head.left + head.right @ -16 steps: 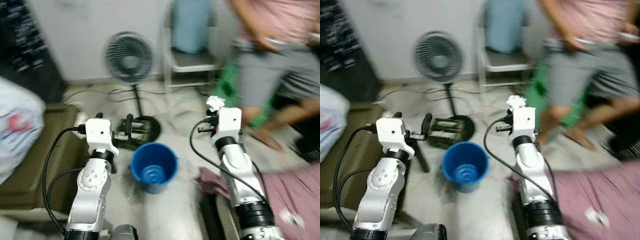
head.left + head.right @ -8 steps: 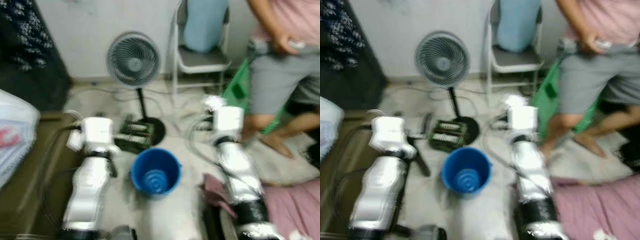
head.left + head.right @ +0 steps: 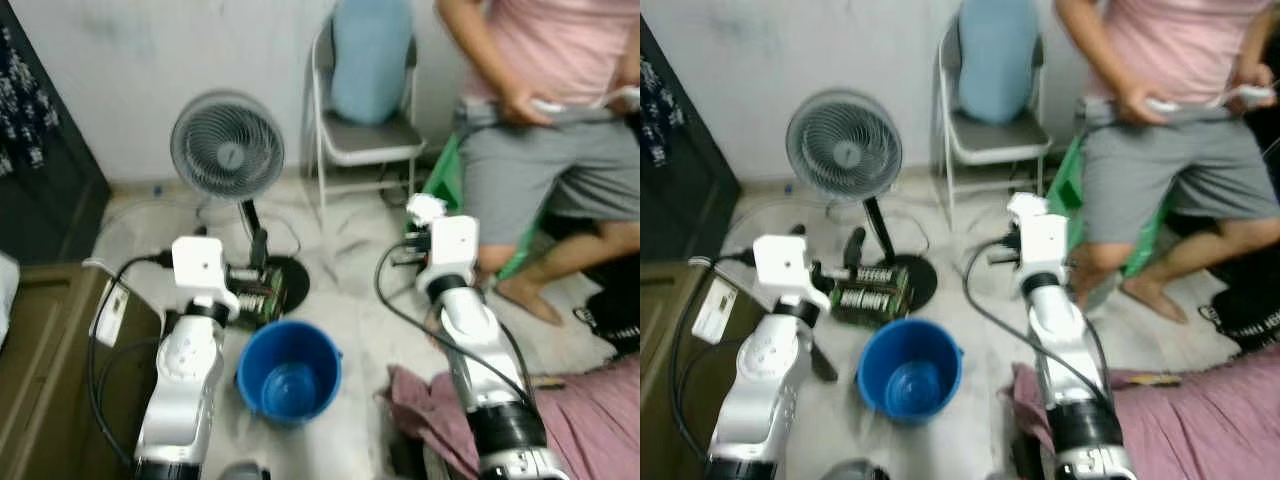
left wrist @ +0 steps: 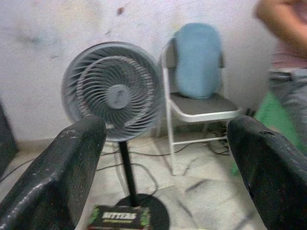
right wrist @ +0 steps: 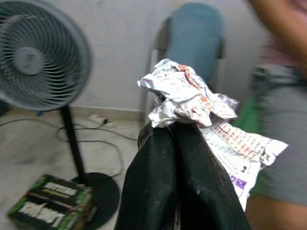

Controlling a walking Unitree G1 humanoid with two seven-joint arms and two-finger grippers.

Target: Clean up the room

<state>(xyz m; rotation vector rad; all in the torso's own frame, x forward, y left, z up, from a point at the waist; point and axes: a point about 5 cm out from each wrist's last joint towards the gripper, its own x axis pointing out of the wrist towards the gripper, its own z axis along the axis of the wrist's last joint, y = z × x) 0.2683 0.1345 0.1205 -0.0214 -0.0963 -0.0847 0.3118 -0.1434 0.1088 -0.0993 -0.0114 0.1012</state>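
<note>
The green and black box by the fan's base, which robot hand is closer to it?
Left. The left gripper, open, hangs above and short of the green and black box. The right gripper, shut on crumpled printed paper, is farther off across the floor.

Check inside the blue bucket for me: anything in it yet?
The blue bucket looks empty; its ridged blue bottom shows, though the near wall hides part of the inside. The crumpled paper sits in the right gripper, fingers shut.

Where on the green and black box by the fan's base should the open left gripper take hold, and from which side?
Grip the green and black box across its narrow width, coming down from above with the left gripper. It lies flat on the floor against the fan's round black base, so its long sides look freest; the base blocks the far side.
</note>
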